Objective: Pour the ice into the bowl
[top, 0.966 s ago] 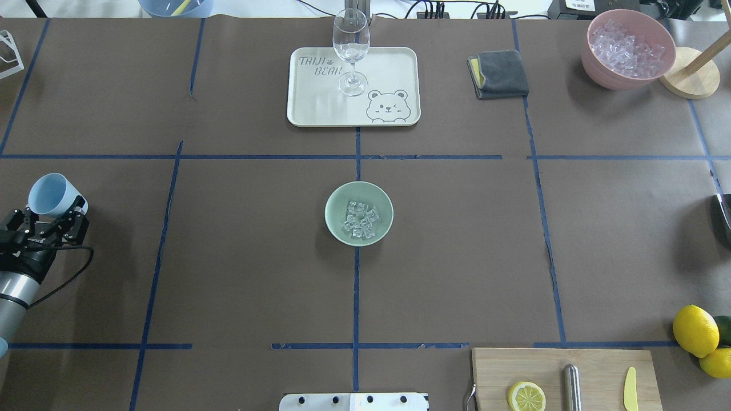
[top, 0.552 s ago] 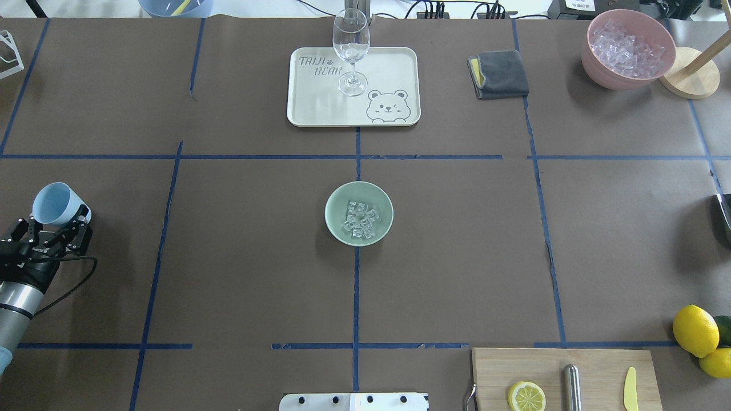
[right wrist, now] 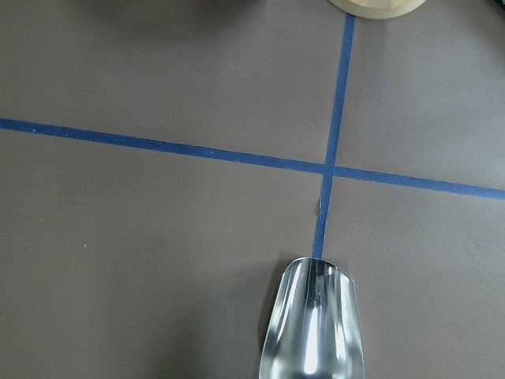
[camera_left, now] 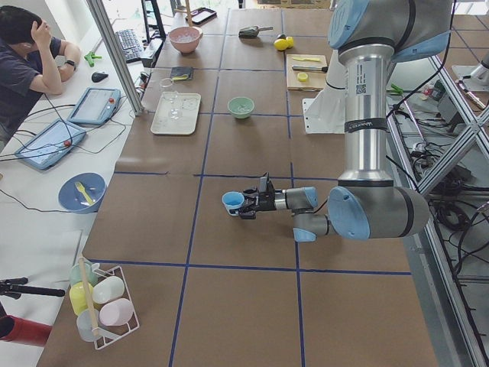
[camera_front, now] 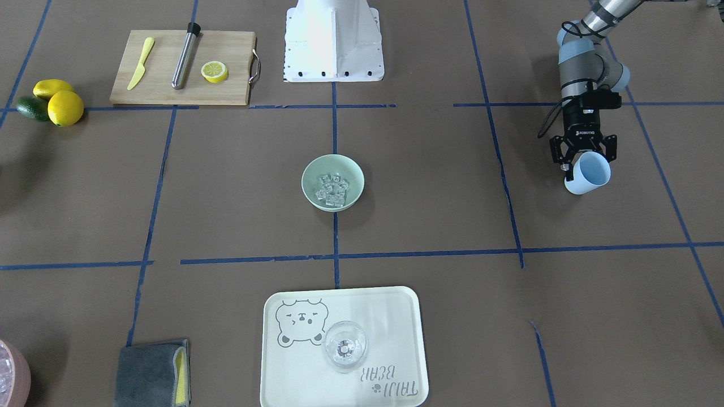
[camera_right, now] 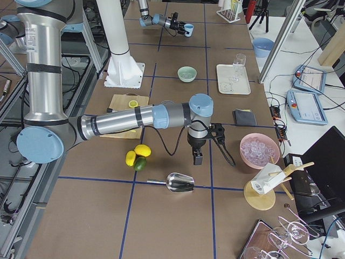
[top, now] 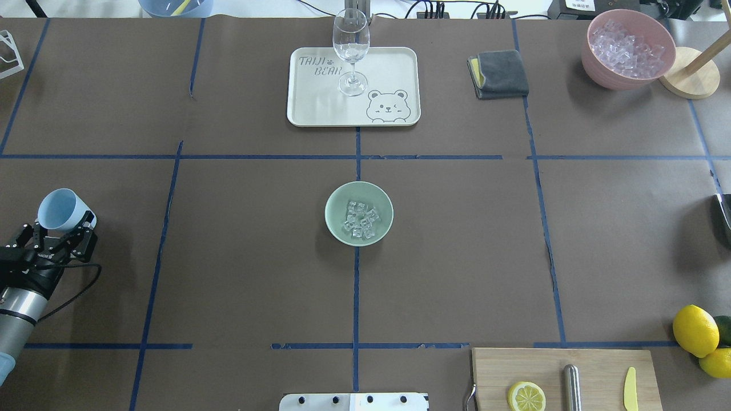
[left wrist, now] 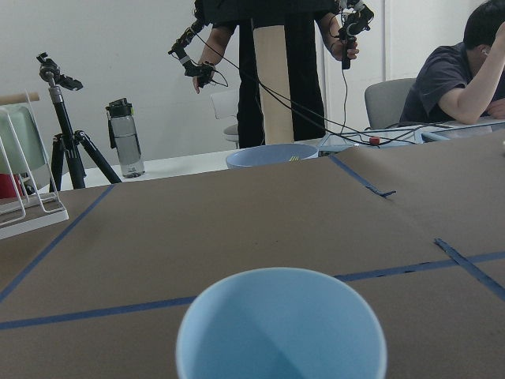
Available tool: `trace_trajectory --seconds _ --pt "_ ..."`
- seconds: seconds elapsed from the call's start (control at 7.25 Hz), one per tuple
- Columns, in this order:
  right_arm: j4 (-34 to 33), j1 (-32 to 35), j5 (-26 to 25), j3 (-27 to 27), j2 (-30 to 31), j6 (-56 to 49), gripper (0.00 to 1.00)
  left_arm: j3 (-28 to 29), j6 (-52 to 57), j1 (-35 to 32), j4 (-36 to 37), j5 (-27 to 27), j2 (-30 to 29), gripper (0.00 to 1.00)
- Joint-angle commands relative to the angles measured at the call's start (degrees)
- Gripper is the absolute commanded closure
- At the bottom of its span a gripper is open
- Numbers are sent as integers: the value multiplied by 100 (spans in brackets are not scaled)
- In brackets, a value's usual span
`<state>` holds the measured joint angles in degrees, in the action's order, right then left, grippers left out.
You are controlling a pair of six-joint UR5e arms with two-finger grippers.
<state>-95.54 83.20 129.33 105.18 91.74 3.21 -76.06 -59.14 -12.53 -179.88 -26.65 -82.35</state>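
Cutting board [top: 599, 365] at the lower right edge of the overhead view, with a lemon half [top: 526, 395] on it. Not part of the job.

Left gripper [top: 63, 225] at the mid-left edge, fingers pressed onto a light blue cup [top: 59, 208], well apart from everything else. The wrist view looks down into the cup: bare blue inside, no cubes seen.

Right gripper [camera_right: 197, 156] shows only in the right side view, hanging above the table near a metal scoop [camera_right: 180, 183]. Cannot tell whether its fingers are spread or together.

Bowl [top: 332, 212] at frame centre, upright on a blue tape line. Ice [top: 360, 220] lies heaped in its bottom, none on the paper around it. Judged: pour done, and what is left is to set the cup down.

Handling: cubes look hard, glassy, slick and loose. Poor for pinching, best tipped from a vessel. Bowl is smooth-sided, probably light and stiff. Take it at the rim, one finger inside, clear of the heap.

Farther up, tray [top: 320, 103] with a wine glass [top: 350, 51]. At upper right, pink container [top: 593, 64] of whitish cubes.
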Motion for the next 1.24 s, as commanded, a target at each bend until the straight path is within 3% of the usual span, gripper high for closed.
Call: trace_trajectory --seconds 0.0,0.69,0.97,1.1 --pt "0 -6 4 29 -7 13 0 -32 -1 5 -38 290 0 4" --pt "0 -6 -5 20 -34 21 0 -129 105 5 -715 960 -52 0" --pt "0 -6 -5 20 -34 21 0 -714 1108 -4 -785 847 -35 0" --pt "-9 -6 -5 20 -34 21 0 -848 1959 -30 -1325 359 -70 0"
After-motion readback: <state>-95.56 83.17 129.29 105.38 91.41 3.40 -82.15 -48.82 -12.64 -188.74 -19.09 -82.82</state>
